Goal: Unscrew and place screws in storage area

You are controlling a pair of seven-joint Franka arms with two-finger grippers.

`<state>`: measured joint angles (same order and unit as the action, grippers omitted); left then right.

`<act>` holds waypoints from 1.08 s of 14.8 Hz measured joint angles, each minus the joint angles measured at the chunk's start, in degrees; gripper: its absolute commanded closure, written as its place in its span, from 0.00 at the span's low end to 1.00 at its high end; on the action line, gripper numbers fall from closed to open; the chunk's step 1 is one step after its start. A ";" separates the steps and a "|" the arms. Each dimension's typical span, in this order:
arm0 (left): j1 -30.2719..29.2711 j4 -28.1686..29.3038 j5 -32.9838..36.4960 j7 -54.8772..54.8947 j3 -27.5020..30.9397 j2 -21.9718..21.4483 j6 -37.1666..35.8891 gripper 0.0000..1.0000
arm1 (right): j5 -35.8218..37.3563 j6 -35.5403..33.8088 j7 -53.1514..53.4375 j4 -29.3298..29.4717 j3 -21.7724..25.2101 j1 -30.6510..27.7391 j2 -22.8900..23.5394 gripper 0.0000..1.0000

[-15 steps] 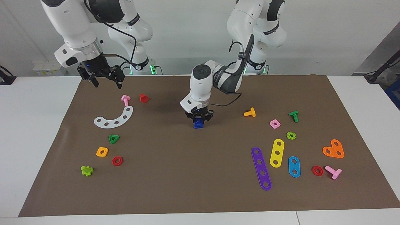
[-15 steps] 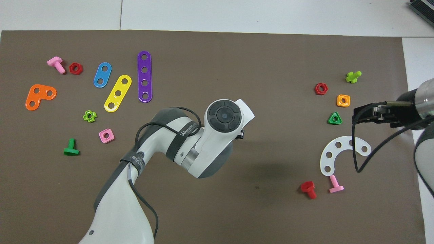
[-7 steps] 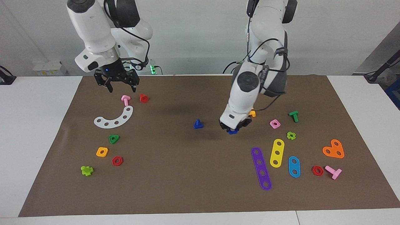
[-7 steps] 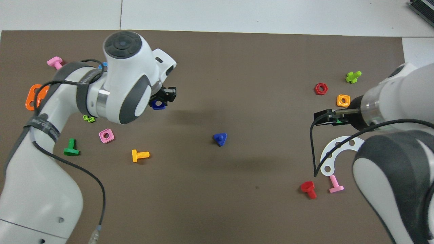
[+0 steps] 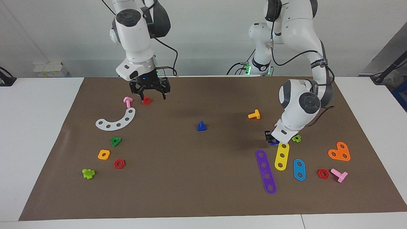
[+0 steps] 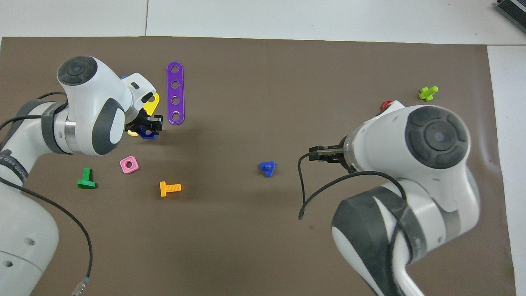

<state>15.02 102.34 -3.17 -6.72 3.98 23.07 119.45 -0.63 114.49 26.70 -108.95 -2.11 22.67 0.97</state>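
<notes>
The blue screw point(image 5: 201, 126) stands alone on the middle of the brown mat, triangular head down; it also shows in the overhead view point(image 6: 267, 168). My left gripper point(image 5: 272, 139) is shut on a blue square nut point(image 5: 274, 143), low over the mat beside the yellow strip point(image 5: 281, 156); the nut also shows in the overhead view point(image 6: 147, 132). My right gripper point(image 5: 152, 94) is open and empty high over bare mat, between the blue screw and the white strip. The storage area point(image 5: 95, 140) lies around the white curved strip point(image 5: 116, 120), toward the right arm's end.
A pink bolt point(image 5: 127, 101), green triangular nut point(image 5: 116, 141), orange nut point(image 5: 104, 154), red hex nut point(image 5: 119, 163) and lime piece point(image 5: 88, 173) lie around the white strip. An orange bolt point(image 5: 254, 114), purple strip point(image 5: 265, 171) and blue strip point(image 5: 299, 169) lie toward the left arm's end.
My left gripper carried the blue nut off the screw toward the left arm's end, down beside the yellow strip. My right gripper moved toward the middle, high over bare mat. The screw stayed put.
</notes>
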 measured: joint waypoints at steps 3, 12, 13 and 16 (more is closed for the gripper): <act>1.25 2.52 0.00 -1.69 -0.49 -1.55 0.39 0.54 | 0.03 7.78 6.83 -0.18 -0.07 4.20 6.42 0.05; 1.71 2.62 0.00 -1.43 -0.04 -4.48 0.30 0.00 | 1.68 18.97 12.61 0.02 -0.04 11.19 17.97 0.23; 0.93 2.25 0.00 -1.32 0.09 -5.75 -1.14 0.00 | 2.34 19.32 13.24 0.02 -0.03 11.64 18.64 0.23; -2.86 2.27 0.00 0.72 0.35 -10.35 -8.38 0.00 | 3.95 19.45 13.52 0.03 -0.03 12.51 20.00 0.27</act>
<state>12.16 104.61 -3.17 -5.99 4.33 12.72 111.07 3.31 133.94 40.22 -108.93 -2.13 35.18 20.97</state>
